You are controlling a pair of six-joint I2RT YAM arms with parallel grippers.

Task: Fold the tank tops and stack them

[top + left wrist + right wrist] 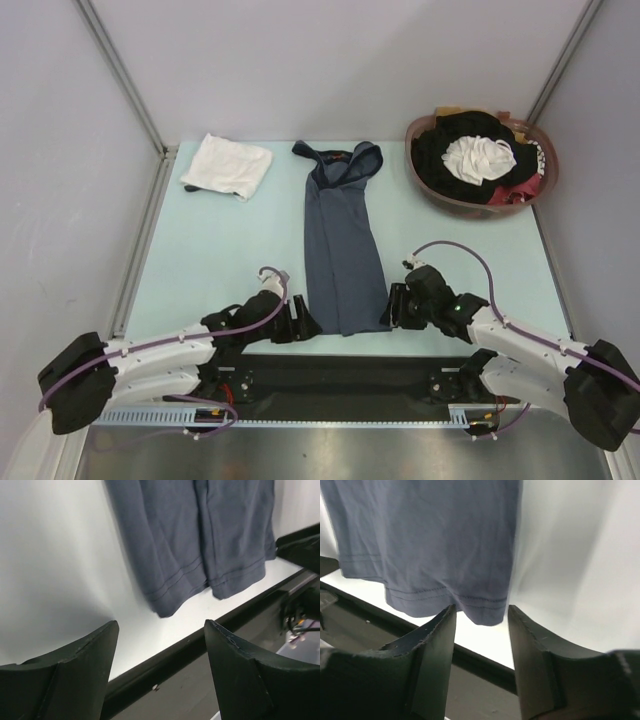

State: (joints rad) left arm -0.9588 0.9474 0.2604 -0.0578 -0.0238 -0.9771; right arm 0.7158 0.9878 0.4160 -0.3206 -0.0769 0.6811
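Though ungripped, top (430, 540) before right pincer (481, 611)

1. My left gripper (303, 322) is just off the near-left hem corner of the slate tank top (340, 250). Nothing's between its spread jaws, and there's bare table (220, 250) all along its left.
2. My right gripper (392, 308) is at the near-right hem corner, jaws apart. There's open table to its right too.
3. The black edge strip (340, 375) runs right behind both grippers, so no room to back up low.
4. The folded white top (228, 165) takes the far-left corner. There's a passable gap between it and the slate straps.
5. The clothes basket (432, 195) blocks the far-right corner.
6. The walls (300, 60) box in the left, back and right.
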